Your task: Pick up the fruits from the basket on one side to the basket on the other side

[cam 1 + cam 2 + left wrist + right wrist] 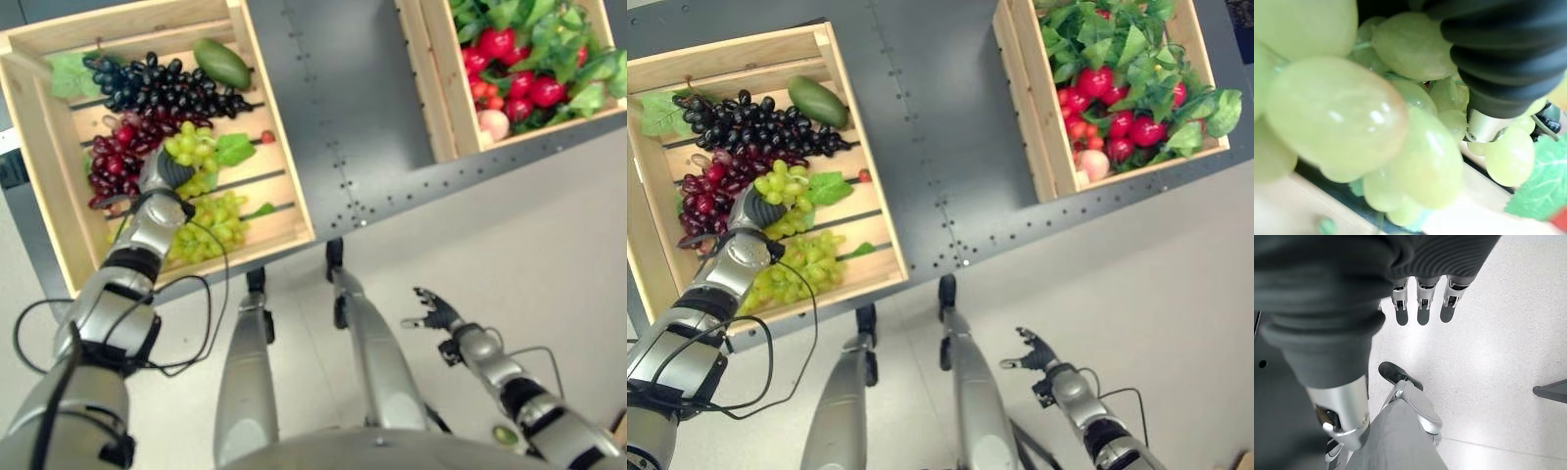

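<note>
Left crate: two green grape bunches. Upper green bunch sits mid-crate; lower green bunch lies at its 6 o'clock, near the crate's front edge. Left hand is down on the upper bunch, coming in from its 7 o'clock. In the left wrist view the grapes press right up against the hand's dark cover; the fingers are buried among them, so can't tell whether they are curled round the bunch or just resting.

Rest of the left crate, counted:
- one black grape bunch at 12 o'clock of the upper green bunch
- one red grape bunch at its 9 o'clock, touching it
- one avocado at 1 o'clock, by the back wall
- one small red berry at 3 o'clock, alone on the slats
- loose green leaves, one just beside the upper bunch

Right crate, well apart from the left one at 2 o'clock on the dark tabletop: packed with leafy greens, several red round fruits among them (too overlapped to count), and one pale pink fruit at its front edge.

Right hand hangs off the tabletop, over the floor, at 5 o'clock of the left crate. Its fingers are straight and relaxed, side by side, holding nothing.
</note>
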{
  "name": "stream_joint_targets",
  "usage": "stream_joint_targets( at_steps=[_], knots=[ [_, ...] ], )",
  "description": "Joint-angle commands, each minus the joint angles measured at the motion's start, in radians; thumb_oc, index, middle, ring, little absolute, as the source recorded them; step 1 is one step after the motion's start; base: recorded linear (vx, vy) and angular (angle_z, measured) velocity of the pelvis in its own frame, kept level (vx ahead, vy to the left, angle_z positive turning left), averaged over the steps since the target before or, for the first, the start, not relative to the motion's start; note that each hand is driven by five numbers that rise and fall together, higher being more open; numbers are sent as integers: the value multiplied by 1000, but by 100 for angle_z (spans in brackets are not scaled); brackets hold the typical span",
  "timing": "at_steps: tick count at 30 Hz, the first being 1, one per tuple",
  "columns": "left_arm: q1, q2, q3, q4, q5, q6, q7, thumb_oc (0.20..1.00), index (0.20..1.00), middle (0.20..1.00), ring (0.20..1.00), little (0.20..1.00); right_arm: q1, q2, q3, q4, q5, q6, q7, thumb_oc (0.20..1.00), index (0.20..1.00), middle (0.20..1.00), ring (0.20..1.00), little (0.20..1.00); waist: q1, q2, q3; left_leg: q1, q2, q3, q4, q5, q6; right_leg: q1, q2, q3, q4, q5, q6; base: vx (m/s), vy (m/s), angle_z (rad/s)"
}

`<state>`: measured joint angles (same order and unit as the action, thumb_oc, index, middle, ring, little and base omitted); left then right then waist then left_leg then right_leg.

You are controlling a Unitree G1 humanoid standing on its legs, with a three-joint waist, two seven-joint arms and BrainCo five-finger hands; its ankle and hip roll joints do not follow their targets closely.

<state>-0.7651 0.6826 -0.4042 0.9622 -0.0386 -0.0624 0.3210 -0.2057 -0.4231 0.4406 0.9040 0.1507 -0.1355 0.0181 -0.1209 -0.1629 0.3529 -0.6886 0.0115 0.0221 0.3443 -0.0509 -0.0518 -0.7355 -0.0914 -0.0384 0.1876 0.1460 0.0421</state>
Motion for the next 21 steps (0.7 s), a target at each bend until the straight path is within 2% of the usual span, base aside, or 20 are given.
stream_joint_targets(
  at_steps=[1, 2, 3, 4, 5, 10, 17, 21],
  knots=[
    [237, -95, 38, -87, -100, -16, -88, 200, 200, 200, 200, 200, 51, -72, -19, -42, 13, -19, 3, 1000, 1000, 1000, 1000, 1000, 11, 49, 31, 29, -2, -23, -65, 48, 14, 25, -3, -27, 61, -49, 63, 0, 0, 0],
    [325, -83, 80, -237, -159, -48, -89, 200, 200, 200, 200, 200, 70, -82, -42, -62, 11, -23, 4, 1000, 1000, 1000, 1000, 1000, 25, 60, 30, 55, -7, -25, -76, 49, 13, 50, -7, -33, 58, -53, 62, 0, 0, 0],
    [360, -77, 94, -296, -169, -61, -95, 200, 200, 200, 200, 200, 82, -88, -51, -71, 7, -24, 5, 1000, 1000, 1000, 1000, 1000, 30, 65, 30, 66, -10, -27, -81, 48, 13, 61, -8, -34, 57, -54, 62, 0, 0, 0],
    [362, -77, 94, -297, -169, -60, -95, 200, 200, 200, 200, 200, 83, -88, -51, -72, 7, -24, 5, 1000, 1000, 1000, 1000, 1000, 30, 65, 30, 67, -10, -27, -81, 48, 13, 61, -8, -34, 57, -54, 62, 13, -24, 6],
    [442, -72, 136, -385, -198, -88, -110, 200, 200, 200, 200, 200, 104, -99, -71, -88, -3, -29, 10, 1000, 1000, 1000, 1000, 1000, 40, 75, 27, 98, -17, -30, -90, 46, 12, 97, -12, -34, 47, -55, 62, 23, -26, 9],
    [627, -52, 254, -598, -253, -122, -166, 200, 200, 200, 200, 200, 128, -108, -106, -69, -43, -21, 27, 1000, 1000, 1000, 1000, 1000, 71, 109, 13, 216, -30, -29, -112, 38, 12, 227, -27, -39, 24, -64, 66, 45, -8, 16],
    [742, -49, 336, -727, -297, -138, -222, 200, 200, 200, 200, 200, 138, -106, -128, -49, -76, -15, 41, 1000, 1000, 1000, 1000, 1000, 93, 133, -10, 337, -43, -39, -156, 40, 13, 361, -38, -56, -15, -72, 73, 57, 2, 16],
    [833, -46, 400, -839, -331, -139, -280, 200, 200, 200, 200, 200, 156, -120, -151, -65, -89, -9, 73, 1000, 1000, 1000, 1000, 1000, 109, 140, -67, 433, -47, -44, -202, 39, 16, 469, -43, -70, -70, -72, 81, 72, 2, 11]
  ],
)
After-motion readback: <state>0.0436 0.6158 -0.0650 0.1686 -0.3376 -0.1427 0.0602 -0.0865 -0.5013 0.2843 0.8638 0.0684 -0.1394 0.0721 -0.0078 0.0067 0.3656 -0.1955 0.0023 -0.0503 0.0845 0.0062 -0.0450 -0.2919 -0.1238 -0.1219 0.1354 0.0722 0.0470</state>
